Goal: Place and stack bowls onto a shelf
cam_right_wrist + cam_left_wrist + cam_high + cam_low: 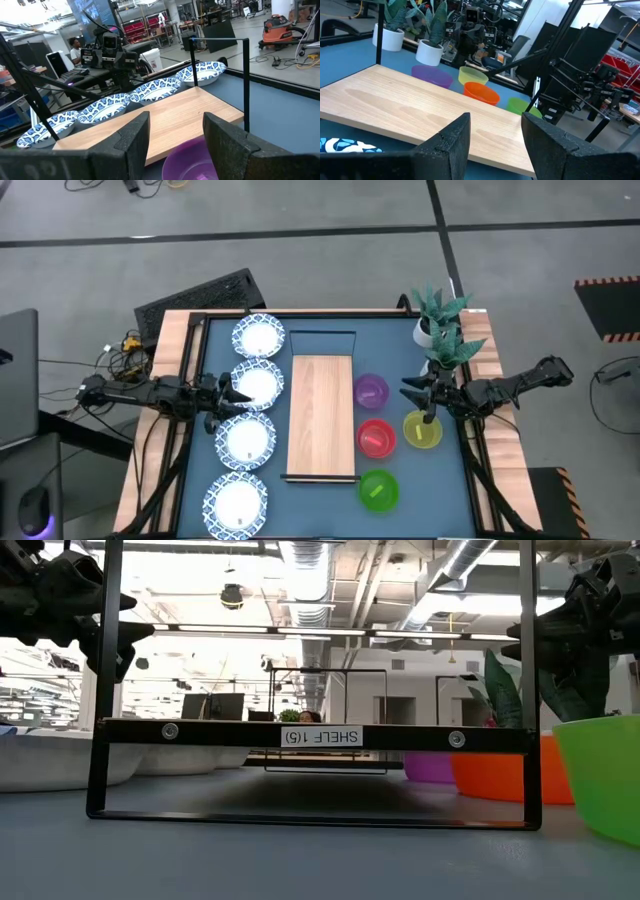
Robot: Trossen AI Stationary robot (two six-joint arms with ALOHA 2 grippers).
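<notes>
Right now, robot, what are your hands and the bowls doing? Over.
Left hand open, over the white dishes. Right hand open, empty, by the purple bowl. Shelf bare, nothing stacked yet. Nothing blocking it.

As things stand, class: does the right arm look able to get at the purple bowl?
Probably yes. The right gripper hangs open beside the purple bowl, on its side of the shelf, and nothing lies between them. The yellow bowl sits off to one side.

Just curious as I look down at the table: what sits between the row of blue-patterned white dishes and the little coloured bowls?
The wooden shelf lies between the white dishes and the coloured bowls, its top bare. The high view shows this best.
</notes>
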